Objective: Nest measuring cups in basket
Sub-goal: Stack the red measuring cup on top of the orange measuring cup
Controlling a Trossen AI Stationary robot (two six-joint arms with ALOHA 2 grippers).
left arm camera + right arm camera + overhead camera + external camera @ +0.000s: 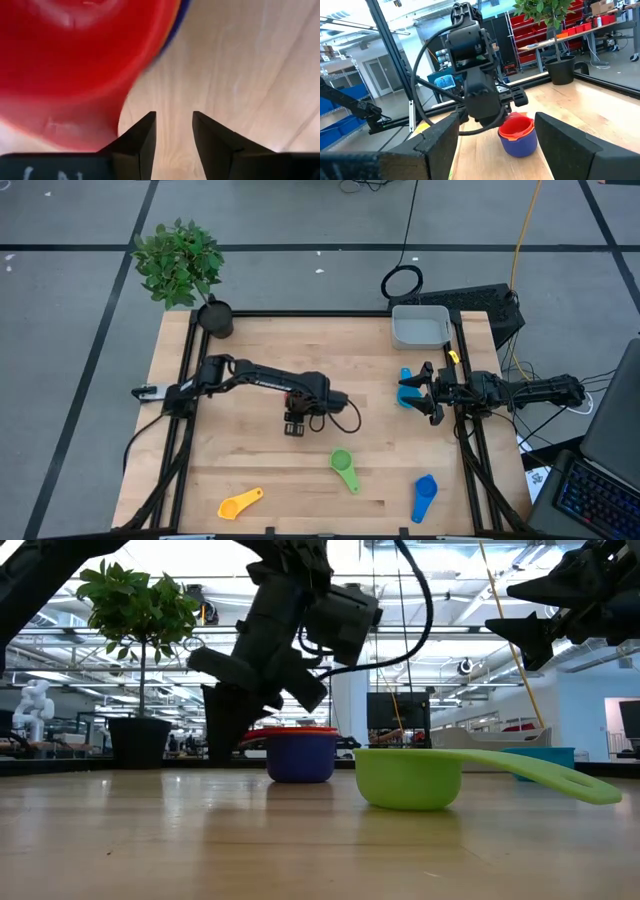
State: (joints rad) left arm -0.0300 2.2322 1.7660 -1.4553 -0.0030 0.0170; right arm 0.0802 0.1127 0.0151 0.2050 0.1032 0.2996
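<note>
Green cup (410, 778) nearest low camera, lying on wood at frame centre. Behind it, red cup (300, 730) nested in dark blue cup (300, 758): 1 nest made, but on table, not in basket (420, 327), upper right of high view, empty as far as visible. Yellow cup (239, 503), medium blue cup (424, 498), light blue cup (405, 388) loose. Left gripper (173, 131) beside stack, fingers partly apart, holding nothing. Right gripper (428, 392) partly open, empty.

A green leafy plant (178, 262) stands in a black pot (215, 318) at a far corner of the light wooden surface (250, 470). Beyond the far edge, a black cable (402, 281) lies coiled on the grey floor (290, 215), and a yellow cable (522, 235) runs across it.
</note>
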